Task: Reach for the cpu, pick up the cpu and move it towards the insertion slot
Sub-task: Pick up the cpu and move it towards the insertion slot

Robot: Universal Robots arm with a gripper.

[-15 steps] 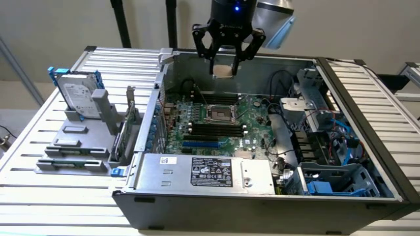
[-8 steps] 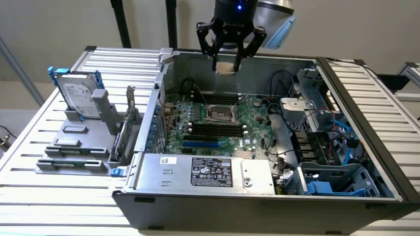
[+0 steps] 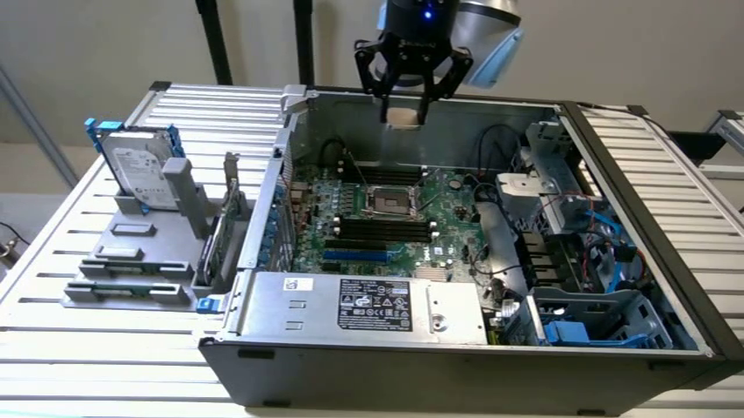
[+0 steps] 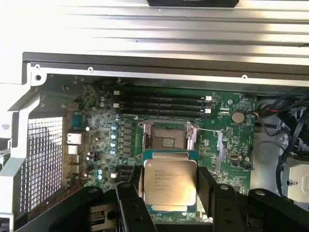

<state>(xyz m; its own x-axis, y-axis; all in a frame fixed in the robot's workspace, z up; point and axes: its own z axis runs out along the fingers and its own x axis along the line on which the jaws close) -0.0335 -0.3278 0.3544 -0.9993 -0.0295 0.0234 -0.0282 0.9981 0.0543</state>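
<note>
The gripper (image 3: 409,116) is hanging above the open computer case (image 3: 465,366), over its far wall. Its fingers (image 4: 208,186) are gripping the cpu (image 4: 170,182) by two opposite edges; in the wrist view the silver top with printed text is facing the camera, blue-green rim showing around it. In the exterior view the cpu (image 3: 403,117) is showing as a small pale square between the fingertips, held in the air, well clear of the board.

The insertion slot (image 3: 393,203) is sitting on the green motherboard (image 3: 448,213) inside the case, below the held chip; metal frame, dark centre. In the wrist view the insertion slot (image 4: 165,139) is lying just beyond the chip's edge, partly overlapped by it. Long black memory slots (image 3: 378,231) are running beside the socket.

The case is lying on its side on the slatted table (image 3: 70,261). Toward the table's edge on the exterior view's left, a grey fixture (image 3: 139,261) is holding a hard drive (image 3: 138,170) with blue rails, upright.
</note>
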